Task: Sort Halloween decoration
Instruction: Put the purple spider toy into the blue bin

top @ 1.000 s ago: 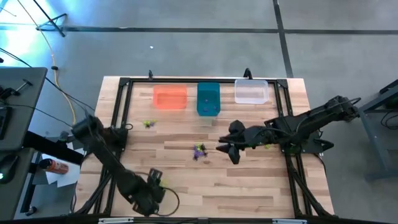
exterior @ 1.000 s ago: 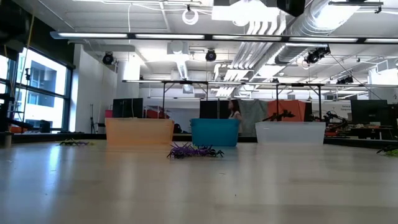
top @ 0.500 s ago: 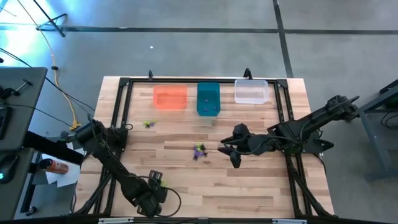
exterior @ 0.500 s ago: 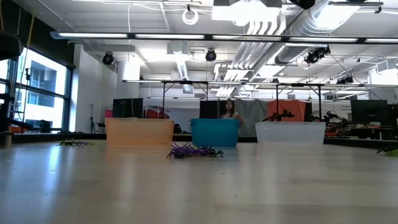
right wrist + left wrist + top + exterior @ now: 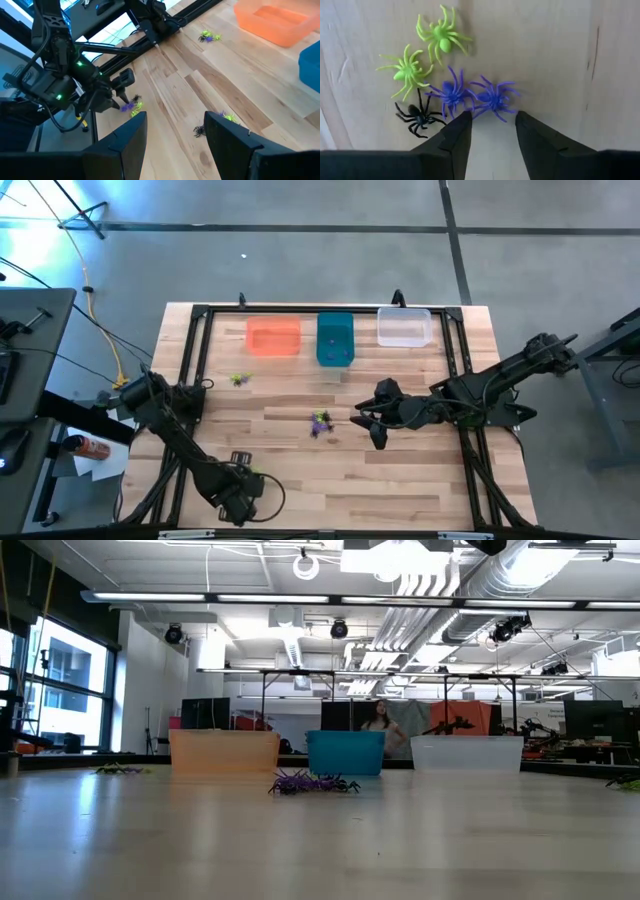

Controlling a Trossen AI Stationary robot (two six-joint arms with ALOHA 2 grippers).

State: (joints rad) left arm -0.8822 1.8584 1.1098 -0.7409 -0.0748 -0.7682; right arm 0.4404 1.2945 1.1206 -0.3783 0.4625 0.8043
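The Halloween decoration lies in small clusters on the wooden table. Near the front left, two yellow-green spiders (image 5: pixel 425 55), two purple ones (image 5: pixel 475 97) and a black one (image 5: pixel 417 117) lie flat. My left gripper (image 5: pixel 492 117) points straight down over them, open, with one purple spider (image 5: pixel 494 97) just ahead of the gap between its fingers. In the high view this gripper (image 5: pixel 243 482) is close to the near edge. My right gripper (image 5: pixel 365 425) hangs open above mid-table, beside another purple-and-green cluster (image 5: pixel 320 422). My left gripper comes from above, pointing down. Its fingertips (image 5: pixel 465 120) stand right at the outer legs of the two purple spiders (image 5: pixel 506 114). I cannot tell whether they touch them. The spiders lie flat on the table.
An orange bin (image 5: pixel 273 337), a teal bin (image 5: pixel 335 340) and a clear bin (image 5: pixel 404 327) stand in a row along the far edge. A third small cluster (image 5: pixel 238 379) lies at the far left. A person (image 5: pixel 380 720) shows in the room behind.
My left gripper has sunk toward the table over the near-left cluster, shifted slightly toward the near edge, and rolled about its own axis.
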